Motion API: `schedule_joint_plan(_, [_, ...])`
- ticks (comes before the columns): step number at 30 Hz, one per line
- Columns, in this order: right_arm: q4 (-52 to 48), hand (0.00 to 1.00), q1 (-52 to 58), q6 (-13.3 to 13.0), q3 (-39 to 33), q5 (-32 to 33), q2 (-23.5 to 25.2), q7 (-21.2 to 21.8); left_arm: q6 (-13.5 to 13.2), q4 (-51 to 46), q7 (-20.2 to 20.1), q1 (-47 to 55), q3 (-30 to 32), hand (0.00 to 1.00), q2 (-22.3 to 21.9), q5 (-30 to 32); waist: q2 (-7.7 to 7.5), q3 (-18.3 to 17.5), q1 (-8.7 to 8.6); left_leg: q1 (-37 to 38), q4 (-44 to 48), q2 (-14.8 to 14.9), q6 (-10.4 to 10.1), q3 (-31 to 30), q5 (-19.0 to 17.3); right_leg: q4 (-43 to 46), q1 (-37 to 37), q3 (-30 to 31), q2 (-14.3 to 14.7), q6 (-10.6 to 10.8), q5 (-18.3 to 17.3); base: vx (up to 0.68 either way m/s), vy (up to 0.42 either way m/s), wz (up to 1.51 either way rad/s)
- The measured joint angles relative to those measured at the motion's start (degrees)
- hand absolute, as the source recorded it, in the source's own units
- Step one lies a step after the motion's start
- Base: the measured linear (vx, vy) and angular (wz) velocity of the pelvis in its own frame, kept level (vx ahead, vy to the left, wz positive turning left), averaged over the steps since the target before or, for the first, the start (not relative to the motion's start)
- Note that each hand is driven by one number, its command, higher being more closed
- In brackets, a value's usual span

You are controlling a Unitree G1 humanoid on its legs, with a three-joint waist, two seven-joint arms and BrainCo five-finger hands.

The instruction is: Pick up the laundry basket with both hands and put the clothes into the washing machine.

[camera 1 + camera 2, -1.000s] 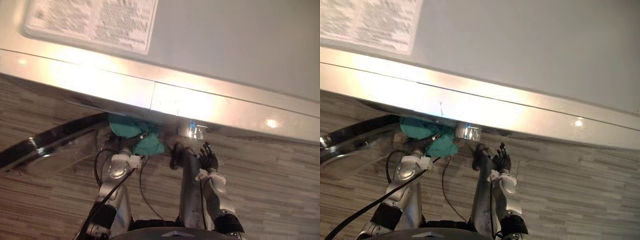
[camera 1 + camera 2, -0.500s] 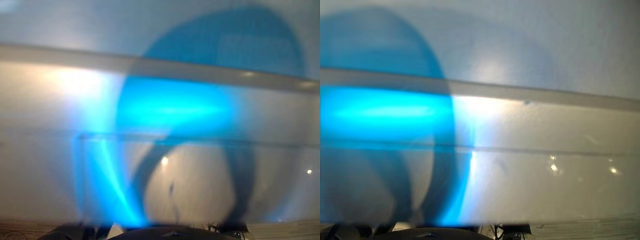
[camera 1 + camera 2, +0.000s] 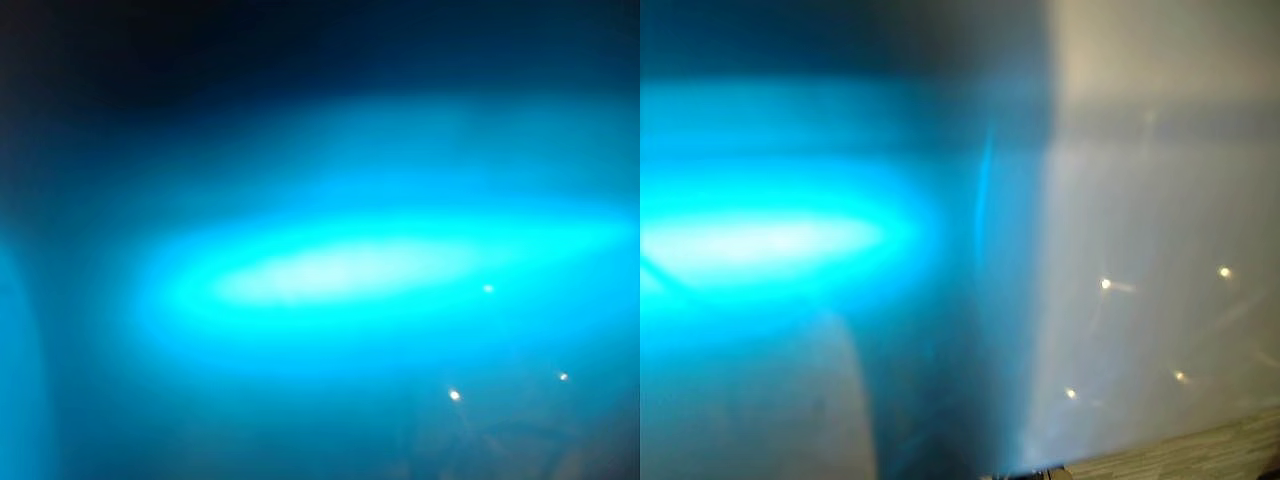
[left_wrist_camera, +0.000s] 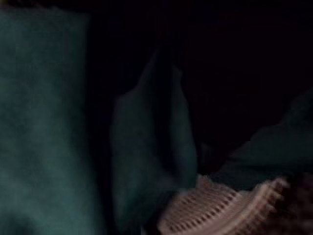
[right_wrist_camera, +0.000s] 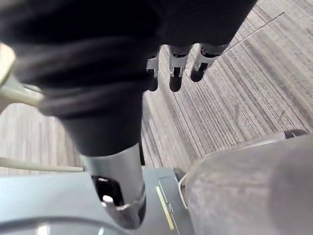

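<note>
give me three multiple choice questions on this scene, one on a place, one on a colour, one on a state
1. What lies past the right hand?
A. striped wood-look floor
B. a table top
C. a pile of towels

2. What colour is the cloth in the left wrist view?
A. red
B. dark teal
C. white

3. How is the right hand?
A. curled round a handle
B. pinching cloth
C. open, holding nothing

Answers: 1 A, the floor runs beyond its fingertips; 2 B, the cloth reads dark teal in the dim view; 3 C, its fingers hang straight with nothing in them.
</note>
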Motion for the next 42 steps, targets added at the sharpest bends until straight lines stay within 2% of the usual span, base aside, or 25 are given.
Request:
schedule_joint_plan(1, [0.06,0.00,-0.30,-0.07,-0.12,0.21,0.35,0.28,-0.16,0.01,0.11,-2.52,-0.98,1.00,0.53,-0.25,-0.23,-0.05,-1.18,0.00,-1.25,-0.29,1.89,0.01,-2.53,-1.06,-0.29,-0.68,-0.23,0.02,1.12,-0.10,0.108,-0.17])
schedule_joint_plan(3, [0.00,0.00,-0.16,-0.06,-0.32,0.35,0.46,0.58,-0.80,-0.03,0.87,-5.68,-4.07,1.00,0.48,-0.53,-0.18,-0.07,-2.01,-0.54,-3.16,-0.36,1.57,0.71,-1.89,-3.14,-0.24,-0.79,-0.36,-0.04,1.70,-0.12,-0.010,0.14])
schedule_joint_plan(6, [0.20,0.00,-0.17,0.37,-0.24,0.33,0.47,0.62,-0.93,1.03,1.42,-7.90,-6.64,1.00,0.54,-0.45,-0.22,-0.24,-2.26,-0.32,-6.61,-0.37,1.28,1.43,-0.17,-5.66,0.03,-1.29,-0.32,-0.09,2.02,-0.06,-0.066,0.17])
schedule_joint_plan(7, [0.21,0.00,-0.02,0.31,-0.20,0.34,0.45,0.66,-0.91,2.00,2.41,-8.76,-7.33,0.00,0.73,-0.19,-0.26,-0.24,-2.26,-0.42,-7.17,-0.32,1.15,1.34,0.63,-5.96,0.05,-1.71,-0.32,-0.38,2.33,-0.02,-0.064,0.10])
schedule_joint_plan(10, [0.62,0.00,0.04,0.26,-0.20,0.37,0.17,0.89,-0.34,3.63,3.77,-9.66,-9.41,0.00,1.90,3.69,-0.45,-0.39,-2.13,-0.54,-7.17,0.09,1.09,1.30,1.29,-5.90,0.02,-2.03,-0.28,-0.59,3.18,0.00,-0.016,0.02])
schedule_joint_plan(13, [0.73,0.00,0.05,0.06,-0.21,0.40,0.14,1.21,1.78,4.99,3.88,-10.27,-11.50,0.00,3.73,11.26,-0.49,-0.41,-2.15,-0.69,-6.99,0.25,1.10,1.31,1.33,-6.06,-0.06,-2.14,-0.29,-0.75,3.72,0.00,0.007,-0.04])
schedule_joint_plan(15, [1.03,0.00,0.05,-0.17,-0.28,0.41,0.12,1.87,2.55,6.40,3.50,-10.37,-11.86,0.00,3.95,14.61,-0.51,-0.50,-2.17,-0.70,-7.00,0.27,1.10,1.36,1.33,-6.33,-0.06,-2.14,-0.29,-0.74,3.86,0.00,0.016,-0.06])
schedule_joint_plan(20, [2.08,0.00,0.07,-0.27,-0.36,1.12,0.08,2.22,7.10,12.09,1.23,-12.42,-12.29,0.00,3.88,22.22,-0.86,-1.38,-2.40,-1.25,-7.81,0.28,1.08,1.54,1.35,-7.19,-0.66,-2.31,-0.33,-0.74,3.88,0.00,0.007,-0.02])
schedule_joint_plan(21, [2.28,0.00,0.07,-0.27,-0.38,1.37,0.05,2.21,7.35,12.71,0.93,-12.45,-12.27,0.00,3.87,22.96,-0.96,-1.59,-2.39,-1.42,-7.81,0.28,1.07,1.52,1.36,-7.13,-0.90,-2.32,-0.33,-0.74,3.94,0.00,0.000,0.00])
schedule_joint_plan(24, [2.88,0.00,0.10,-0.17,-0.44,2.64,-0.02,2.19,9.95,18.09,-0.56,-12.46,-11.44,0.00,2.30,27.16,-1.07,-1.91,-2.39,-1.71,-7.93,0.28,0.82,1.37,1.51,-7.02,-1.12,-2.47,-0.38,-0.61,4.09,0.00,0.000,0.01])
schedule_joint_plan(27, [2.94,0.00,0.11,-0.14,-0.46,3.02,-0.02,2.20,11.27,24.16,-2.00,-12.29,-7.72,0.00,-0.59,26.59,-1.07,-1.91,-2.39,-1.73,-8.05,0.26,0.74,1.35,1.69,-6.99,-1.12,-2.53,-0.50,-0.40,4.22,0.00,0.000,0.00])
schedule_joint_plan(29, [3.05,0.00,0.10,-0.07,-0.48,3.46,-0.01,2.19,11.44,27.36,-2.64,-11.48,-5.42,0.00,-2.24,23.98,-1.07,-1.91,-2.39,-1.72,-8.18,0.18,0.67,1.30,1.73,-6.98,-1.08,-2.63,-0.64,-0.27,4.30,-0.01,0.006,0.04])
schedule_joint_plan(31, [3.24,0.00,0.10,0.07,-0.51,4.49,0.02,2.17,11.45,29.10,-2.77,-9.26,-3.24,0.00,-3.64,18.10,-1.04,-1.93,-2.41,-1.70,-8.68,0.09,0.80,1.25,2.39,-6.90,-1.05,-2.96,-0.94,-0.26,4.32,0.00,0.001,0.08])
schedule_joint_plan(34, [3.42,0.00,0.10,0.25,-0.55,4.49,0.01,2.09,11.16,29.03,-3.12,-5.45,-2.55,0.00,-5.10,13.29,-1.03,-1.93,-2.34,-1.74,-8.78,0.00,0.68,0.72,2.61,-6.51,-0.90,-3.71,-1.21,-0.26,4.32,0.00,-0.006,0.07])
schedule_joint_plan(37, [3.37,0.00,0.09,0.23,-0.61,4.49,-0.02,2.06,9.96,26.35,-3.11,1.38,-2.57,0.00,-8.06,12.20,-1.02,-1.92,-2.26,-1.73,-8.73,-0.71,0.20,-0.19,3.03,-5.36,-0.94,-3.91,-1.46,-0.28,4.31,0.00,-0.011,0.13])
schedule_joint_plan(38, [3.35,0.00,0.09,0.22,-0.59,4.48,-0.20,2.05,8.34,23.07,-2.97,5.58,-2.81,0.00,-9.67,11.90,-1.02,-1.92,-1.91,-1.73,-8.72,-0.71,0.12,-0.32,3.07,-5.00,-0.95,-4.13,-1.46,-0.37,4.26,0.01,-0.015,0.08])
schedule_joint_plan(42, [3.07,0.00,0.09,0.25,-0.48,4.43,-0.90,1.77,6.49,13.54,-3.05,13.79,-3.99,0.00,-12.64,11.85,-0.85,-1.82,-0.90,-1.63,-8.56,-1.20,-0.30,-1.50,3.31,-3.78,-0.98,-4.58,-1.54,-1.13,3.60,0.01,-0.006,0.05])
